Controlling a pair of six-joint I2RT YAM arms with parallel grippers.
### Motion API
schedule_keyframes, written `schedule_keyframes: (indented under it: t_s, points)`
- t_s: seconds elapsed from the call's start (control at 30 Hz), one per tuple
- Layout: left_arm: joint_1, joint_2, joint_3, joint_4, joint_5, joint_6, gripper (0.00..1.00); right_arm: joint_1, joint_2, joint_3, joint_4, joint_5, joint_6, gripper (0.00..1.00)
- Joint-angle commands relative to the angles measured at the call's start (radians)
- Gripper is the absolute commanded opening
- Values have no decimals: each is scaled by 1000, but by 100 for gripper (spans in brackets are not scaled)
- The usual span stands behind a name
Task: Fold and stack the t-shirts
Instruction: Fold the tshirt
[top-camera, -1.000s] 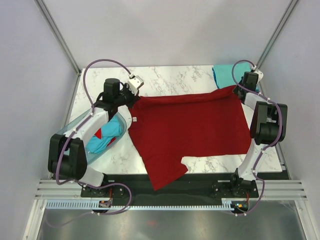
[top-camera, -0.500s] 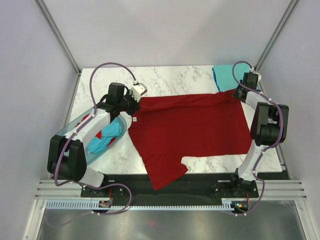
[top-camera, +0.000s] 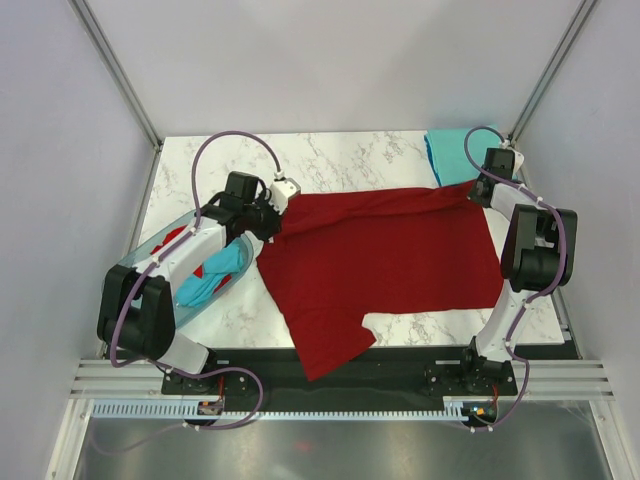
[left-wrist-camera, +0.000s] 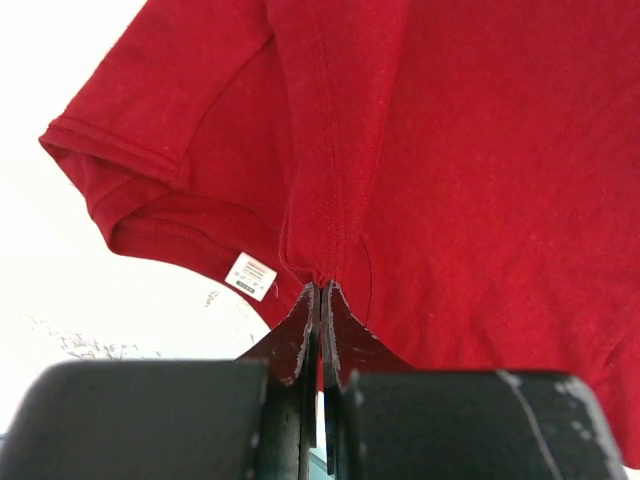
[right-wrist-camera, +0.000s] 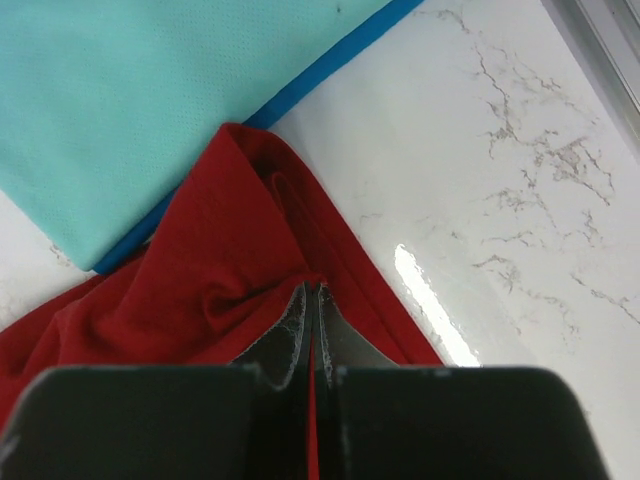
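Observation:
A dark red t-shirt (top-camera: 380, 250) lies spread over the marble table, one sleeve hanging past the near edge. My left gripper (top-camera: 276, 205) is shut on its far left corner; the left wrist view shows the pinched fold (left-wrist-camera: 322, 270) and a white label (left-wrist-camera: 250, 275). My right gripper (top-camera: 478, 187) is shut on its far right corner, seen bunched in the right wrist view (right-wrist-camera: 312, 280). A folded teal t-shirt (top-camera: 452, 155) lies at the far right corner, also in the right wrist view (right-wrist-camera: 150, 90). More teal and red shirts (top-camera: 210, 275) lie in the basin.
A translucent blue-green basin (top-camera: 150, 262) sits at the left table edge under the left arm. Bare marble (top-camera: 340, 160) shows beyond the red shirt and at the front left. Enclosure walls and metal posts ring the table.
My left gripper has carried its corner of the red shirt nearer. The right gripper has shifted slightly with its corner.

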Motion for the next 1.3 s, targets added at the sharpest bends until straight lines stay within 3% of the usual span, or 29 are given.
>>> schedule_keyframes:
  t_s: [0.0, 0.13, 0.2, 0.3, 0.43, 0.8, 1.27]
  points:
    - [-2, -33, -5, -37, 8, 25, 2, -5, -56, 13, -10, 34, -13, 0]
    - [-8, -16, 6, -57, 24, 8, 2, -5, -79, -2, -33, -15, -34, 1]
    - [-11, -16, 9, -65, 28, 6, 2, -5, -100, 1, -96, -12, -34, 13]
    - [-12, -13, 14, -71, 34, 3, 2, -13, -140, 1, -137, -55, -28, 40]
    - [-23, -7, 18, -74, 44, 0, 2, -38, -148, 18, -173, -150, 13, 49]
    - [-48, 15, 15, -79, 18, 8, 2, -76, -64, 35, -240, -100, 286, 53]
    - [-49, 13, 21, -79, 11, 11, 2, -125, -14, 81, -242, -165, 573, 54]
